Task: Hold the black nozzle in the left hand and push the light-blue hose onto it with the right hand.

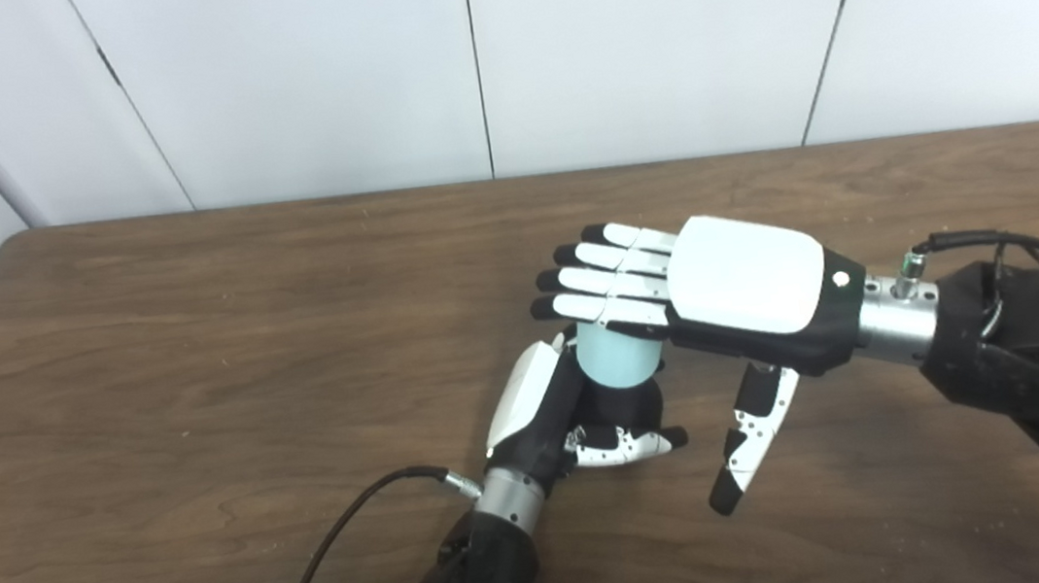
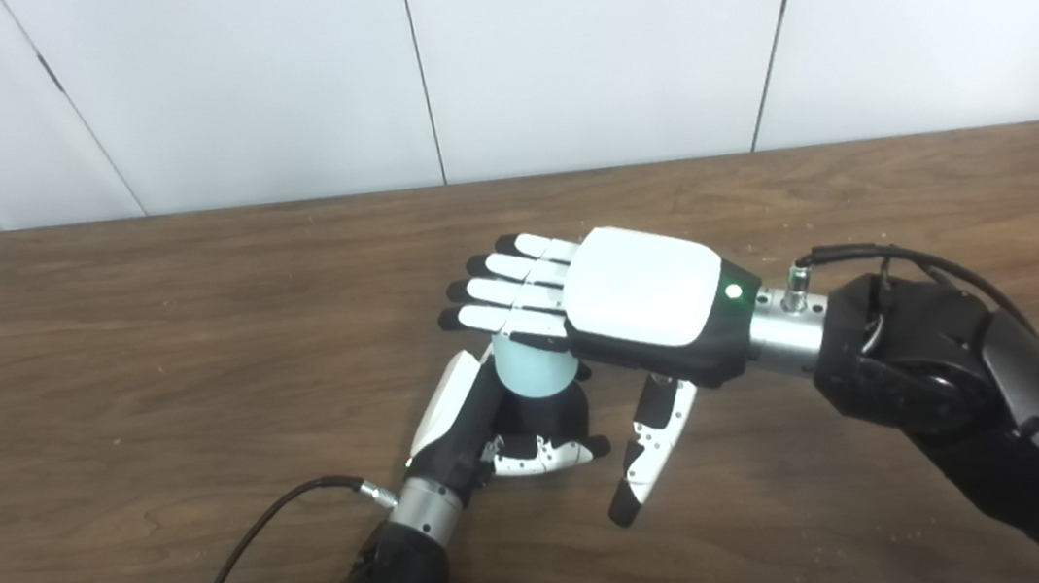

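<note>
I see a dark brown wood-grain table [image 1: 196, 367], matt, with fine pale crumbs along its near edge. My right hand [image 1: 726, 297] wears a smooth white plastic back plate with a soft sheen, over black plastic, and a brushed bare-metal wrist collar [image 1: 895, 322]. My left hand [image 1: 553, 415] shows the same white and black plastic and a metal cuff. The short light-blue hose piece [image 1: 615, 354] looks smooth and matt, maybe rubber. Behind, plain white wall panels [image 1: 309, 71], matt.
</note>
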Controlling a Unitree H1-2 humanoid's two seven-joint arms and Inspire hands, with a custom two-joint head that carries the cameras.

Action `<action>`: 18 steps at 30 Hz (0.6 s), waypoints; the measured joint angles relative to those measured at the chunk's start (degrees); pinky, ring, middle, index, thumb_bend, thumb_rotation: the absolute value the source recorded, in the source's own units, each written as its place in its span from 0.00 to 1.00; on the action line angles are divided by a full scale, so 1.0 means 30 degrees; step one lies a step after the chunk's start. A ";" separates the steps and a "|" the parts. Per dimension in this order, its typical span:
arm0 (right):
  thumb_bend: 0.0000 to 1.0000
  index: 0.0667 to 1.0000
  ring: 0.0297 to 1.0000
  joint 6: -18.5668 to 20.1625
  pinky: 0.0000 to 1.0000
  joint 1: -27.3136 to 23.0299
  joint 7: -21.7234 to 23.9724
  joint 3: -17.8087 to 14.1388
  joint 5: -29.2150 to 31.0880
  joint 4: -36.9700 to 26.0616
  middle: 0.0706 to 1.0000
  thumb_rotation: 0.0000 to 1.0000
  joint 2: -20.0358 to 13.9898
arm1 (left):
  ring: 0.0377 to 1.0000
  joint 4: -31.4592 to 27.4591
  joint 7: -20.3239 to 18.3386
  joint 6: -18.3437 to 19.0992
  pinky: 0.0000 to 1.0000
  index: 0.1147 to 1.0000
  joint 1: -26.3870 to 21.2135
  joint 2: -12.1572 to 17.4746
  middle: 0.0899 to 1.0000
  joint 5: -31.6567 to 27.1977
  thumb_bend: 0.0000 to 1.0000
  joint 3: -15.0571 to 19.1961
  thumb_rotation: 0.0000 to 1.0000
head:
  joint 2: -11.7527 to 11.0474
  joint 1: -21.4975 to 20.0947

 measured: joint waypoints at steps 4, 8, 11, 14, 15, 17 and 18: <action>0.91 1.00 1.00 0.0014 1.00 -0.0010 0.0001 0.0042 0.0000 0.0000 1.00 0.69 0.0000 | 0.89 -0.0005 0.0000 0.0002 1.00 0.43 0.0015 0.0000 0.83 -0.0004 0.51 0.0007 0.07 | 0.0029 -0.0029; 0.91 1.00 1.00 0.0029 1.00 -0.0018 0.0002 0.0068 0.0023 0.0000 1.00 0.69 -0.0001 | 0.89 -0.0007 0.0000 0.0002 1.00 0.43 0.0023 -0.0001 0.83 -0.0011 0.51 0.0018 0.07 | 0.0029 -0.0029; 0.92 1.00 1.00 0.0069 1.00 -0.0023 0.0005 0.0093 0.0110 0.0000 1.00 0.69 -0.0001 | 0.89 -0.0016 0.0000 0.0002 1.00 0.43 0.0033 -0.0001 0.82 -0.0030 0.51 0.0025 0.07 | 0.0029 0.0000; 0.91 1.00 1.00 0.0140 1.00 -0.0030 0.0025 0.0130 0.0268 -0.0001 1.00 0.69 -0.0008 | 0.89 -0.0037 -0.0001 0.0001 1.00 0.43 0.0055 -0.0002 0.81 -0.0065 0.51 0.0040 0.07 | 0.0029 0.0000; 0.91 1.00 1.00 0.0171 1.00 -0.0037 0.0042 0.0149 0.0326 -0.0002 1.00 0.69 -0.0009 | 0.89 -0.0038 -0.0002 0.0001 1.00 0.43 0.0059 -0.0003 0.81 -0.0092 0.51 0.0050 0.07 | 0.0029 0.0000; 0.90 1.00 1.00 0.0226 1.00 -0.0065 0.0074 0.0212 0.0521 -0.0003 1.00 0.68 -0.0024 | 0.88 -0.0039 -0.0008 -0.0006 1.00 0.43 0.0067 -0.0003 0.81 -0.0188 0.51 0.0077 0.07 | 0.0029 0.0000; 0.90 1.00 1.00 0.0252 1.00 -0.0086 0.0076 0.0251 0.0574 -0.0004 1.00 0.68 -0.0032 | 0.88 -0.0042 -0.0011 -0.0010 1.00 0.43 0.0072 -0.0003 0.81 -0.0237 0.51 0.0086 0.07 | 0.0029 0.0000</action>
